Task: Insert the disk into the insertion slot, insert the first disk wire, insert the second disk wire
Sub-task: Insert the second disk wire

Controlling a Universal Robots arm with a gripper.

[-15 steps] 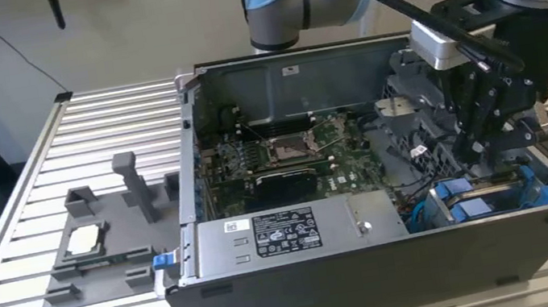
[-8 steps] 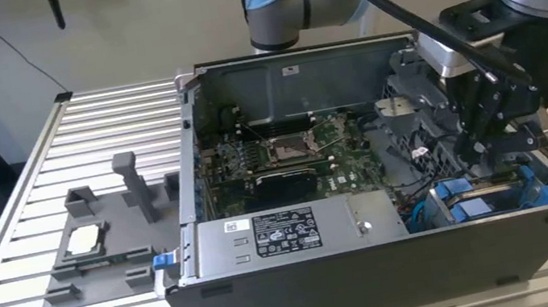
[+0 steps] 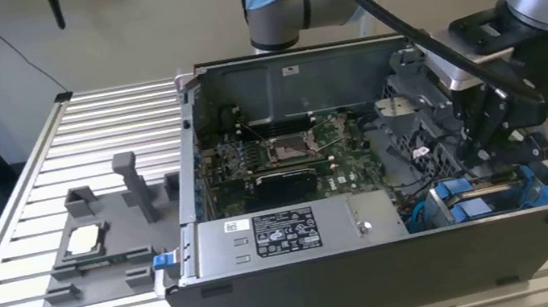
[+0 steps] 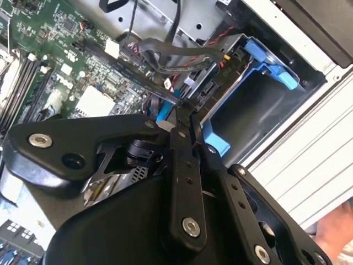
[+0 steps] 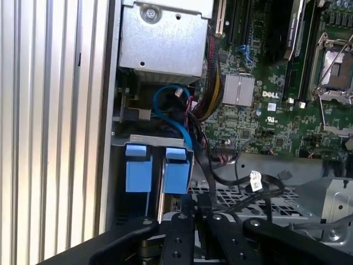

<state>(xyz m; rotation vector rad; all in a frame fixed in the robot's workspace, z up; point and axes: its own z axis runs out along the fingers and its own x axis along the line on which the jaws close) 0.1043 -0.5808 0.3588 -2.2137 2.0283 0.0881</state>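
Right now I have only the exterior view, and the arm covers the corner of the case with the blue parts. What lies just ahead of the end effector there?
Observer: In the first wrist view, the end effector points at two blue tabs that stand side by side against the case wall.
Operator: Any wires near them?
Observer: Yes, a blue cable loops between the tabs and the silver box.
Operator: And black ones?
Observer: A black bundle with a white tag lies across the perforated metal plate, close to the end effector.
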